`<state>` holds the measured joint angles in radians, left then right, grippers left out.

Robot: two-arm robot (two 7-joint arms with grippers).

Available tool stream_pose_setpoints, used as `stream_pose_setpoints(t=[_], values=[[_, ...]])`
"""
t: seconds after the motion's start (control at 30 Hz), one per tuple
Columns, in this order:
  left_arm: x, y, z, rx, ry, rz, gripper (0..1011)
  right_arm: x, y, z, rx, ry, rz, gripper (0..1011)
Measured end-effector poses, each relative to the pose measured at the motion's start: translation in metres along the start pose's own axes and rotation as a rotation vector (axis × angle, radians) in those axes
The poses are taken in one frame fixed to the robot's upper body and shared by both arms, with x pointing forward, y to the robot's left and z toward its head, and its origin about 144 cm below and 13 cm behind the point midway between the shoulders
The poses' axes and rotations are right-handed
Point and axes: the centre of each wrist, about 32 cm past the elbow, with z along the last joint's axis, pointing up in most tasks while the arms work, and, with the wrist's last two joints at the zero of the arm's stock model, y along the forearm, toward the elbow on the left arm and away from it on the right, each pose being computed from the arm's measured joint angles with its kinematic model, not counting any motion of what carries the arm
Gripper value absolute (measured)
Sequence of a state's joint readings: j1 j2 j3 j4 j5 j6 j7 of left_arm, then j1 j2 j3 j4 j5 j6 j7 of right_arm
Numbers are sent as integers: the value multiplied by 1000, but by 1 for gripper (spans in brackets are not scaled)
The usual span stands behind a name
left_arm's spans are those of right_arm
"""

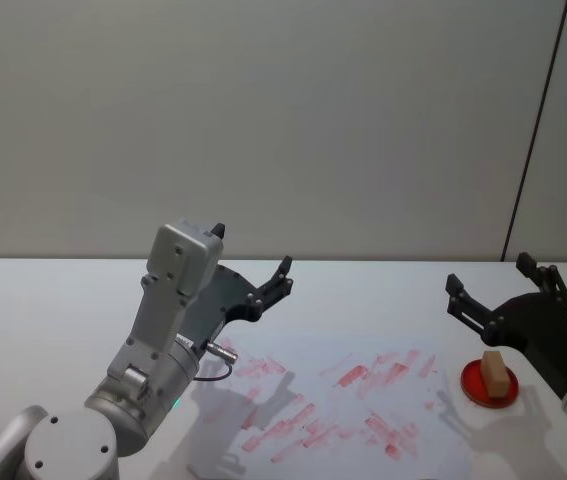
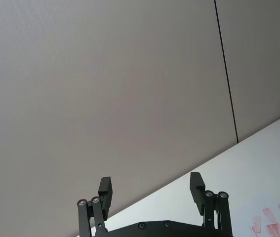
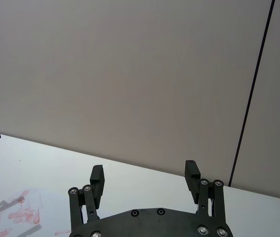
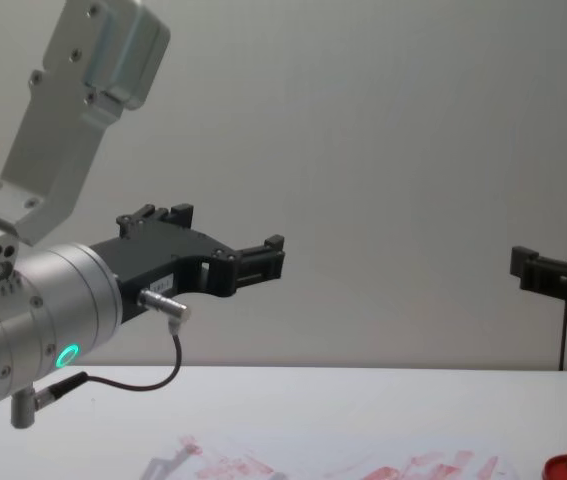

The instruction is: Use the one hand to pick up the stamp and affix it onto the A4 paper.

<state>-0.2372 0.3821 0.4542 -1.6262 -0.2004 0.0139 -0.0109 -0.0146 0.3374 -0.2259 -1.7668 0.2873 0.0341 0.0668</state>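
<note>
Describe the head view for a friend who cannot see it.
A wooden stamp stands on a red ink pad, right of an A4 paper smeared with red prints on a white table. The right gripper hangs open near the stamp, the left gripper open over the paper's left edge.

Stamp (image 1: 498, 375): small tan wooden block, upright on red ink pad (image 1: 473, 386), near right edge of counter (image 1: 53, 310). A4 paper (image 1: 333, 410): white, flat, front-centre, crowded with red prints. Left gripper (image 1: 253, 250) and right gripper (image 1: 488, 272): raised, fingers apart, empty.
</note>
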Motion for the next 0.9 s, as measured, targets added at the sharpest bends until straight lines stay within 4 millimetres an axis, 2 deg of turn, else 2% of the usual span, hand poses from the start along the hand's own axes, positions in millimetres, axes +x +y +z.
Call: stream_pose_setpoints(t=[0.9], values=[[0,0,0,0,0,0,1003,0,0,0,0,0,0,1001]])
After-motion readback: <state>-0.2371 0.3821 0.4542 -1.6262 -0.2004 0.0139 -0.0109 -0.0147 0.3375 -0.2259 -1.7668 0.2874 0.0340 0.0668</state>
